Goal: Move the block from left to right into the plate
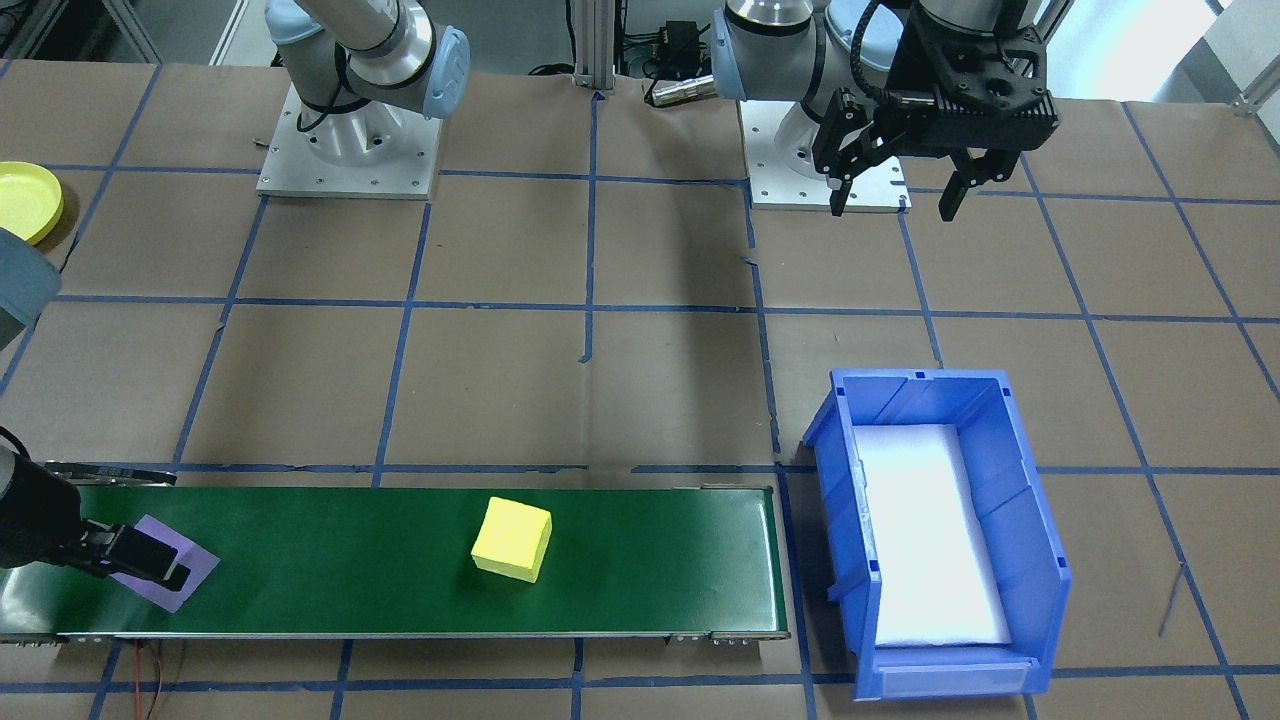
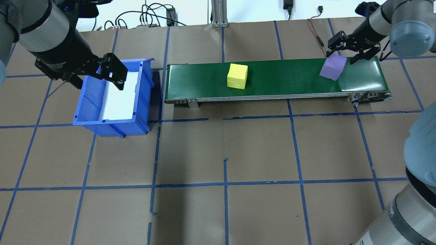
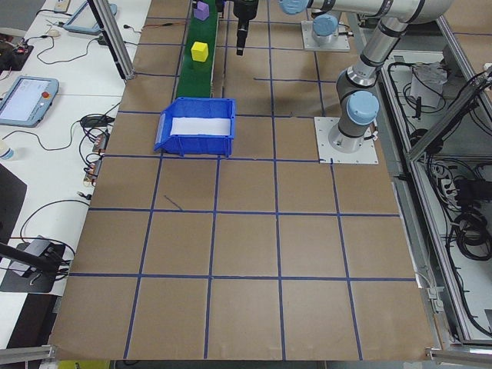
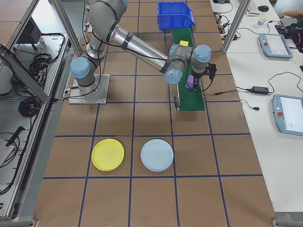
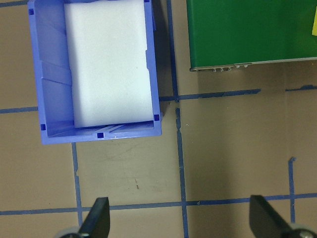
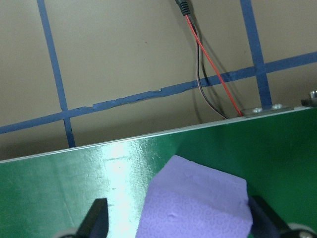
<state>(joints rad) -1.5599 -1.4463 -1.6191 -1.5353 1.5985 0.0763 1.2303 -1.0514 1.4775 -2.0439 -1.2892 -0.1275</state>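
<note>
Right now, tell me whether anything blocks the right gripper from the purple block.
Nothing visible does. The right gripper is open, its fingers on either side of the purple block on the green conveyor belt.

The front view's left edge is cutting off the yellow plate, and the right gripper there is covering part of the purple block. In the left wrist view the yellow block is showing only as a sliver at the right edge. In the left-end view the purple block is appearing too small to judge any grip.
</note>
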